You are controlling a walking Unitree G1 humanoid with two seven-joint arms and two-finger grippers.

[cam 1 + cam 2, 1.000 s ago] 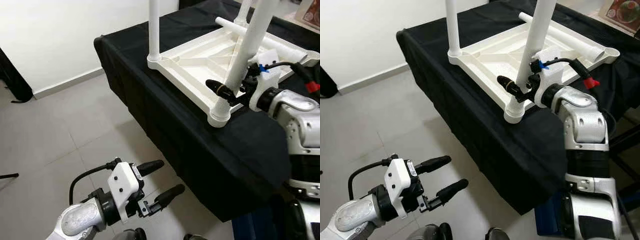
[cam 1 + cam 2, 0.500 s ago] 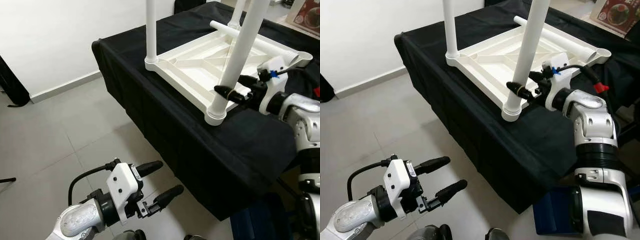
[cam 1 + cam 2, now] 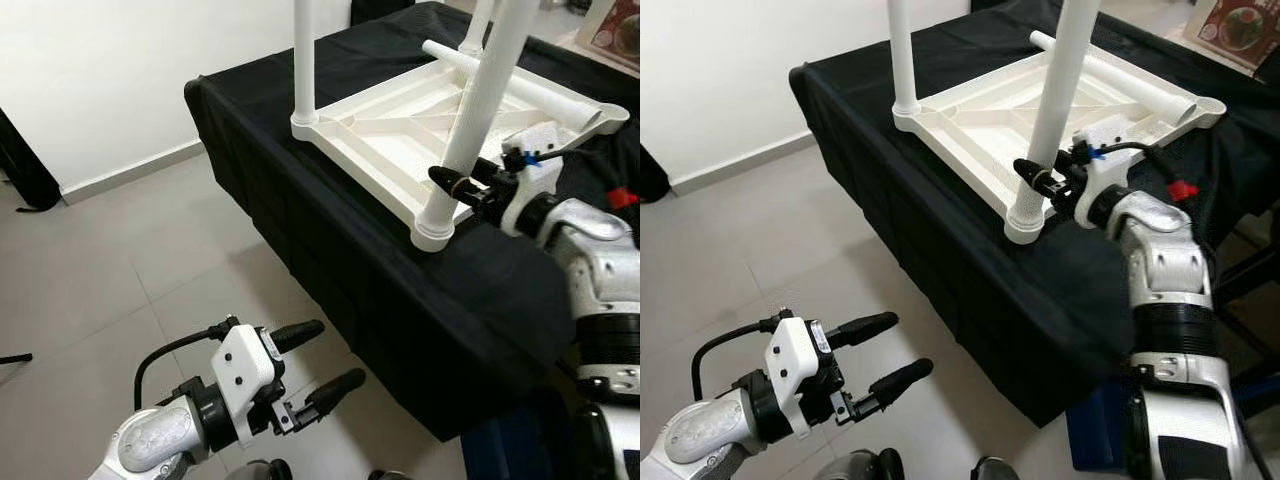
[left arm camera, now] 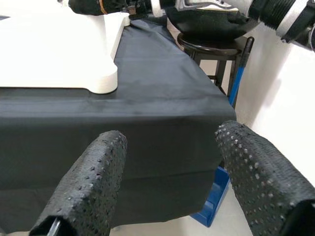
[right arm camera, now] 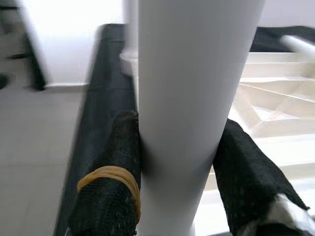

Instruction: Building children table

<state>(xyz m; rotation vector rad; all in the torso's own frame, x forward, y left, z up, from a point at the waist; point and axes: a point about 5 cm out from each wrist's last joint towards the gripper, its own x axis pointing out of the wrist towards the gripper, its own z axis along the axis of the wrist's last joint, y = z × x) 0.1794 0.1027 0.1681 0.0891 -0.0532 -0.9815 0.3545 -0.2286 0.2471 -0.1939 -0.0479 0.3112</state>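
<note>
Children's table (image 3: pixel 400 125), white, is lying upside down on the black-draped tabletop (image 3: pixel 500 290), its near-corner leg (image 3: pixel 1055 100) sitting clamped in the right claw (image 5: pixel 177 162), left claw (image 3: pixel 315 360) hanging spread; leg risks tilting in its socket if pushed off-axis.

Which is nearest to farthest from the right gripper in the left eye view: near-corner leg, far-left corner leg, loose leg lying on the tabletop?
1. Near-corner leg: the right gripper is clamped on it, low on the leg, just above its socket.
2. Loose leg: lying across the upturned tabletop, behind the gripper.
3. Far-left corner leg: upright at the tabletop's adjacent corner, toward the robot's left.
</note>
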